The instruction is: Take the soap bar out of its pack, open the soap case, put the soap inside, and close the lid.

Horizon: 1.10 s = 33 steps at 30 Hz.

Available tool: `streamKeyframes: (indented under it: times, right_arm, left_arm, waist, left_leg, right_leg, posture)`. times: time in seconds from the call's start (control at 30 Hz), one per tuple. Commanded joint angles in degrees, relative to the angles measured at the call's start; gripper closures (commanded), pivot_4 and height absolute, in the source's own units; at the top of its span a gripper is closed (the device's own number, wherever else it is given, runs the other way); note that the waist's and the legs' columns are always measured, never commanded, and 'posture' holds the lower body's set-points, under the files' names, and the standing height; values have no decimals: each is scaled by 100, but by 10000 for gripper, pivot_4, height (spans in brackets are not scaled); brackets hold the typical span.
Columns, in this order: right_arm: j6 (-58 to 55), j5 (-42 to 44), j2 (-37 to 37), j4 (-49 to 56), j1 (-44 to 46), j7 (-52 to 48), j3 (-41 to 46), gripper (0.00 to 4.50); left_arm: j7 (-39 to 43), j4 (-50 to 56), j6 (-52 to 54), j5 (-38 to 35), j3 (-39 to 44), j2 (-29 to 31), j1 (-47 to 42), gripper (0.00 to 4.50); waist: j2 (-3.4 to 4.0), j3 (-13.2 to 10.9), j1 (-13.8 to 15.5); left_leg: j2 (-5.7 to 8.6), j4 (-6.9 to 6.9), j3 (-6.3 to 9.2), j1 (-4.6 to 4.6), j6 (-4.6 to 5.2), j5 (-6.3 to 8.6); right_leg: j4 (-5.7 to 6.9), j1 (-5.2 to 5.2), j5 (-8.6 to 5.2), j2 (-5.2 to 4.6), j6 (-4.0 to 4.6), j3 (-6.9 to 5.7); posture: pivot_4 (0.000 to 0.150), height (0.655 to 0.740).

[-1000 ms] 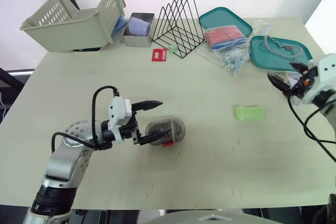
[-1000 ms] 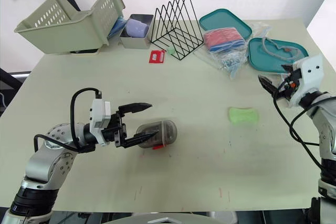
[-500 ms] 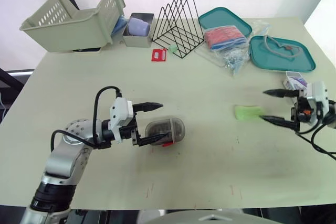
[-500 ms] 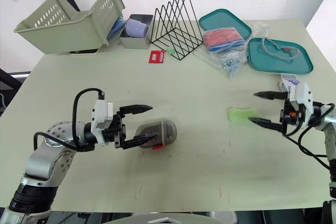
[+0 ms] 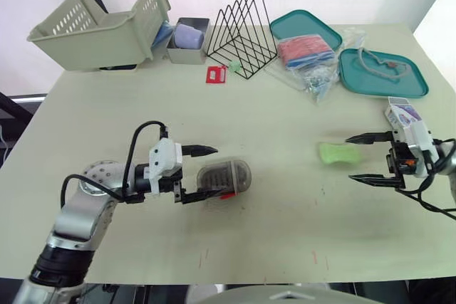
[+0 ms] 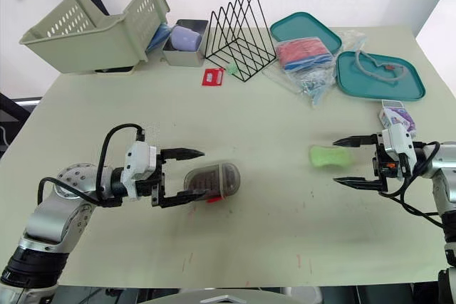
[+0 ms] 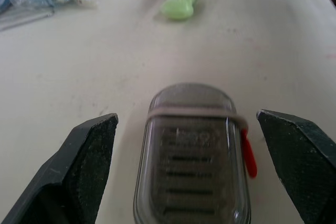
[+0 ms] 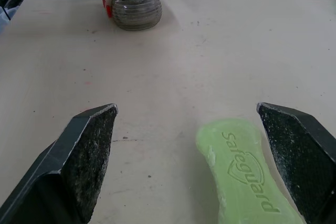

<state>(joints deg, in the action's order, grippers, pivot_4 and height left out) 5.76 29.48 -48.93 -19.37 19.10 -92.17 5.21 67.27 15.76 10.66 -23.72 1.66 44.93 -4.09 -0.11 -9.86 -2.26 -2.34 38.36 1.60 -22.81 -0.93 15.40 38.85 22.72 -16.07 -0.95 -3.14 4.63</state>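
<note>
Soap case [image 5: 224,177] comes first: a rounded capsule of smoky translucent plastic, lying on its side on the desk [image 5: 271,247] between the two fingers of the left end effector [image 5: 209,171]. That end effector is spread wide, and in the left wrist view there is a gap between the case and each finger, so nothing is held. The shell looks hard, light and smooth, so I would expect it to skate across the desk if pushed from one side only. A squeeze across its long flat flanks seems safest, keeping off the domed end, where the fingers could slide away.

Next down in size is the soap bar [image 5: 339,153], pale green and already bare. It lies just ahead of the fingertips of the right end effector [image 5: 349,159], nearer one finger than the other in the right wrist view. That end effector also gapes open and touches nothing. The bar looks stiff, waxy and probably slick, with a brand name pressed into its top. Its narrowed waist is the natural place to pinch, across the short width, firmly enough that it does not squirt out.

Behind the right end effector, by its wrist, lies a small purple-and-white pack [image 5: 402,113].

Smallest is the red tab [image 7: 249,153] on the case's side, beside one left finger. It is probably the catch, thin and easily strained.
</note>
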Motion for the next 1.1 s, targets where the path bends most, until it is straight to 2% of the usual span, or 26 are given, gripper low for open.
streamKeyframes:
  times: [0.03, 0.77, 1.1]
  right_arm:
    - [113, 64, -67, 1, 94, -33, 116, 395]
    - [158, 16, 8, -48, 148, -33, 134, 395]
    - [153, 15, 47, -113, 229, -33, 59, 395]
  left_arm:
    - [36, -64, -142, 173, 0, 145, -98, 0]
    - [184, -88, 368, 453, -263, 552, -399, 0]
    - [-16, 152, 460, 614, -464, 467, -166, 0]
  waist:
    - [0, 0, 0]
    - [0, 0, 2]
    - [0, 0, 5]
  left_leg:
    - [0, 0, 0, 0, 0, 0]
    - [0, 0, 0, 0, 0, 0]
    - [0, 0, 0, 0, 0, 0]
  right_leg:
    - [0, 0, 0, 0, 0, 0]
    - [1, 0, 0, -1, 0, 0]
    - [2, 0, 0, -1, 0, 0]
  posture:
    - [1500, 7400]
    - [1500, 7400]
    - [1500, 7400]
